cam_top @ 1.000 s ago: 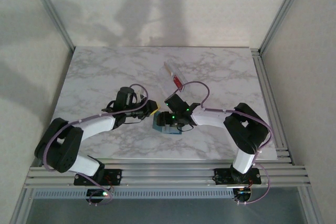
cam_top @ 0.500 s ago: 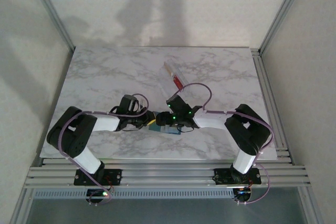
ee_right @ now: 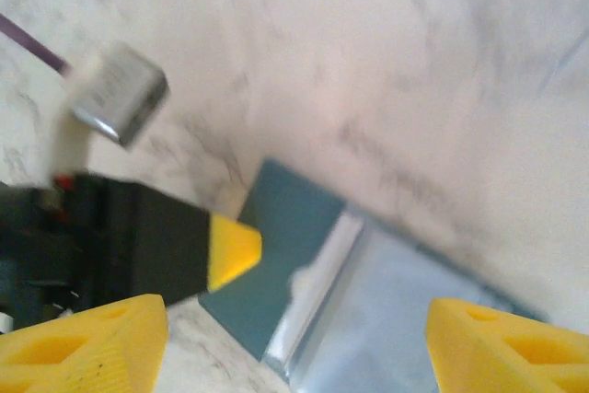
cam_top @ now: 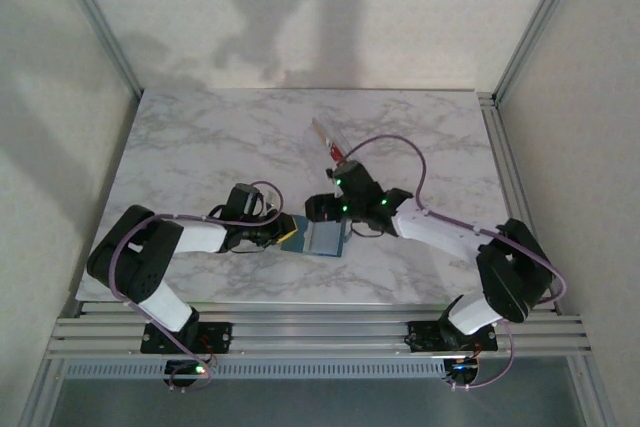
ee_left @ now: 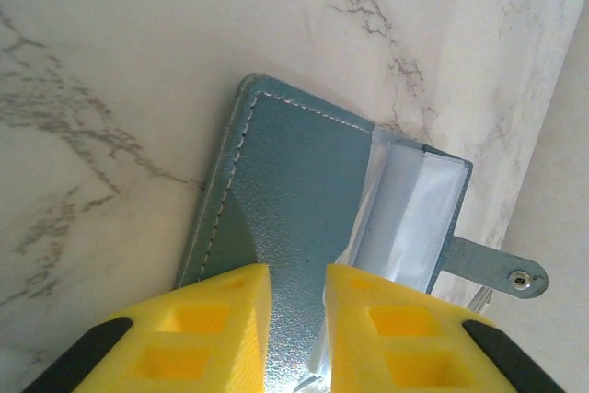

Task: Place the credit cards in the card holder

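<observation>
Shows the left gripper [ee_left: 296,324] with its yellow fingers drawn close on the left end of the teal wallet [ee_left: 294,190], pinching the cover against the marble table [ee_left: 110,62]. Shows the right gripper [ee_right: 294,347] spread wide and holding nothing, rising quickly away from the same wallet, over the pale clear sleeves [ee_left: 405,218] of its opened side. Places, in the top view, both grippers at the wallet near the middle front of the table. Places a clear plastic bag farther back, lying aslant and apart from the wallet. Counts two grippers, one wallet serving as the card holder, one clear bag and one credit card [cam_top: 338,155] in sight, red, lying in the near end of the bag. Cannot tell the contents of the sleeves, pale in one wrist view and blurred in the other. Judges the task begun but short of finished, with the red card still in the bag and the cards, presumably, to go into the wallet. Suggests as the step in hand steadying the wallet with the left and lifting the right away to go for a card.
</observation>
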Tool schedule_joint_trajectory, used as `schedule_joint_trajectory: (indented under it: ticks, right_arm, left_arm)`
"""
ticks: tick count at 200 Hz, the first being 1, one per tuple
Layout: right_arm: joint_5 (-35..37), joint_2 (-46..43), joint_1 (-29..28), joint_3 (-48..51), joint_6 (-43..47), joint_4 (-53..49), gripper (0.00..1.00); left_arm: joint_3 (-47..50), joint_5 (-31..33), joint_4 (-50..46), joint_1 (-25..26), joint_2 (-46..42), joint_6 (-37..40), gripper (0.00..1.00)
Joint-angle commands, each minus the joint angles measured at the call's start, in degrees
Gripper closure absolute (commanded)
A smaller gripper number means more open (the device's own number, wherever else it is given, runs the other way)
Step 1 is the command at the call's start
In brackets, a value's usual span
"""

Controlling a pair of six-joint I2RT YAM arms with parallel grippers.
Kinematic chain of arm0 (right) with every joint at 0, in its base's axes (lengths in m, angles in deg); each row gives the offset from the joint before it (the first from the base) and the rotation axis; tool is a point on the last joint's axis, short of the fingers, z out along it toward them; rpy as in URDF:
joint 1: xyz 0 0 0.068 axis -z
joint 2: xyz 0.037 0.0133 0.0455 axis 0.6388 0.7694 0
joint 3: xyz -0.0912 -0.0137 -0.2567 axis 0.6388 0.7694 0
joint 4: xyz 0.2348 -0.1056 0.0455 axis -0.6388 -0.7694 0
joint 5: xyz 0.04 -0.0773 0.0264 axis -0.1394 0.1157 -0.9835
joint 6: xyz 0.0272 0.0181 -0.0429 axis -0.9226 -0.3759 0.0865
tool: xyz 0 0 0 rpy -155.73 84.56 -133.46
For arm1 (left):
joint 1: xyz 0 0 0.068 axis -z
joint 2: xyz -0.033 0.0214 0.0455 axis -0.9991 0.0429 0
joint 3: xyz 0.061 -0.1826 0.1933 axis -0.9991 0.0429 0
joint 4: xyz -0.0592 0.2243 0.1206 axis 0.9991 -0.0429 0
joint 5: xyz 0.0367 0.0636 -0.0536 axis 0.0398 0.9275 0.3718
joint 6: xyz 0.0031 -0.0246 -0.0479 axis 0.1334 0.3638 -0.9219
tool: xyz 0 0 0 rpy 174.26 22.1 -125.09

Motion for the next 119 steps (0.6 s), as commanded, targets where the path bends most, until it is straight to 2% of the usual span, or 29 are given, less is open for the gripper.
schedule_joint_trajectory:
  ticks: [1,25,59,82,99,119]
  right_arm:
    - [4.0,-0.7,4.6,-6.8,12.8,-6.7,0.25]
    - [9.4,3.9,7.7,-13.7,22.5,-11.6,0.25]
    - [15.6,12.5,9.0,-22.7,31.6,-16.9,0.22]
    - [19.1,18.1,9.7,-28.3,34.4,-20.2,0.20]
    - [21.3,22.6,9.6,-31.4,37.3,-21.6,0.14]
    - [25.6,25.9,9.4,-32.9,39.0,-20.4,0.15]
  left_arm:
    - [2.0,1.5,-4.6,0.2,-0.6,1.9,0.75]
    - [0.7,-0.2,-6.0,1.0,-0.3,3.0,0.72]
    - [0.5,1.3,-7.3,2.8,-2.4,4.0,0.67]
    - [0.7,1.7,-7.6,3.0,-2.9,3.5,0.67]
    - [2.0,2.6,-6.1,3.2,-3.8,2.7,0.68]
    - [1.6,2.4,-6.9,3.3,-3.7,3.1,0.69]
